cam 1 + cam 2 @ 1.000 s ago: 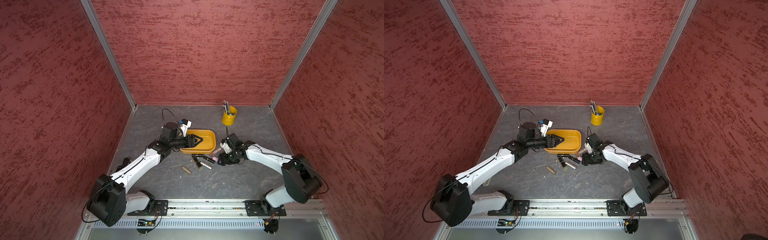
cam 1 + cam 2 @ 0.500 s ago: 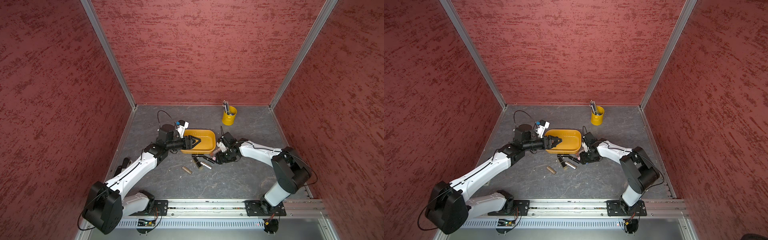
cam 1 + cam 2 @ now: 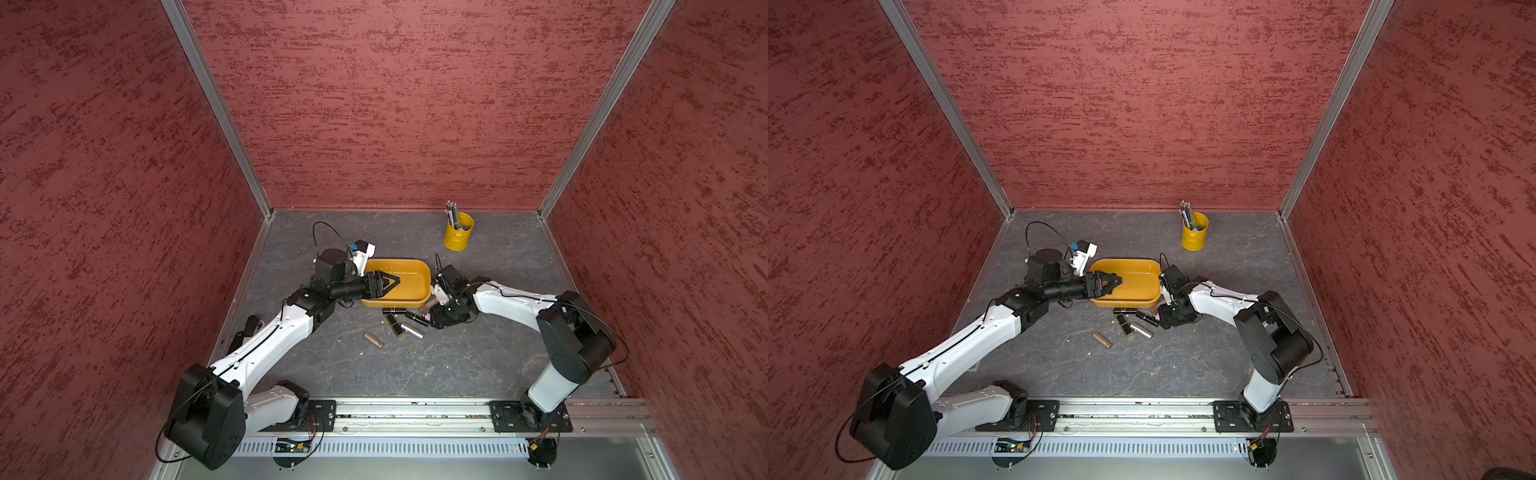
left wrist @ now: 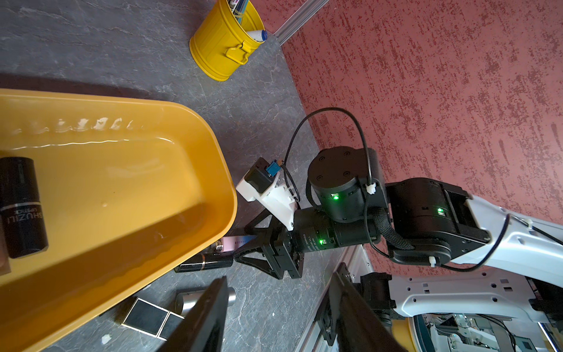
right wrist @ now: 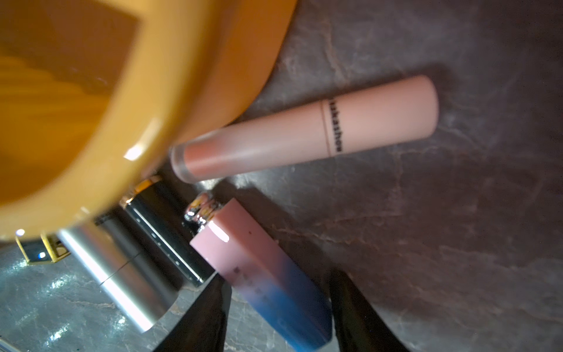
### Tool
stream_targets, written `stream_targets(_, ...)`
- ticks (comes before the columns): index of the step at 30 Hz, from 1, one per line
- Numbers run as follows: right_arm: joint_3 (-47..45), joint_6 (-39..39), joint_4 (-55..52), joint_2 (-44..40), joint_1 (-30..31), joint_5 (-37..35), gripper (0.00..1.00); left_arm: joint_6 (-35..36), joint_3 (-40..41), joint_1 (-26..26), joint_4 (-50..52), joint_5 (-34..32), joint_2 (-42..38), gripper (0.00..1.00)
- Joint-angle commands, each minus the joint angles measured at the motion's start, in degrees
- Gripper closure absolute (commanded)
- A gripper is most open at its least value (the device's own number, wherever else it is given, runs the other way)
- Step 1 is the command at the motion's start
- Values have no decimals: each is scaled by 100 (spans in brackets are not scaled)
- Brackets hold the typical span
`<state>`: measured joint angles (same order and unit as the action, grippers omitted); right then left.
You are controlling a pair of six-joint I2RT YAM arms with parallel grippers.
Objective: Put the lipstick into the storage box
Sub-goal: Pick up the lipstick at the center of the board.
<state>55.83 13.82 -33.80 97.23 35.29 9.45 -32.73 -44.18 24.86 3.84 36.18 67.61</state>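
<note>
The storage box (image 3: 411,264) (image 3: 1133,262) is a shallow orange-yellow tub mid-table. One black lipstick (image 4: 23,207) lies inside it. My left gripper (image 3: 392,282) (image 3: 1115,282) (image 4: 278,279) hovers over the box's left part, open and empty. My right gripper (image 3: 432,321) (image 3: 1163,320) (image 5: 278,280) is low on the floor at the box's front right corner. Its jaws straddle a pink-and-blue lipstick (image 5: 259,268) (image 4: 234,242), with floor showing between one finger (image 5: 210,304) and the tube. A peach lipstick tube (image 5: 304,128) lies beside it against the box wall (image 5: 170,91).
More lipsticks lie in front of the box: a black one with a gold band (image 3: 392,310) (image 4: 207,262), a silver one (image 3: 412,330) (image 5: 122,274), a black square one (image 3: 395,326) and a bronze one (image 3: 373,340) (image 3: 1102,340). A yellow pen cup (image 3: 457,235) (image 3: 1195,235) stands at the back right.
The right arm's elbow has drawn inward while its gripper stayed low by the box's front right corner. The left gripper has stayed over the box.
</note>
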Motion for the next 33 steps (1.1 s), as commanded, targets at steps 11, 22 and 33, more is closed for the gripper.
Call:
stream_targets(11,5,-64,-56,208,394,-520,54,-13,168,-113,3,99,-227,43)
stream_targets(22,-126,13,-240,-40,576,-646,70,-16,219,-164,43,91,-273,43)
stream_targets(33,-393,256,-373,-669,584,-586,80,-255,337,-175,-283,194,-249,42)
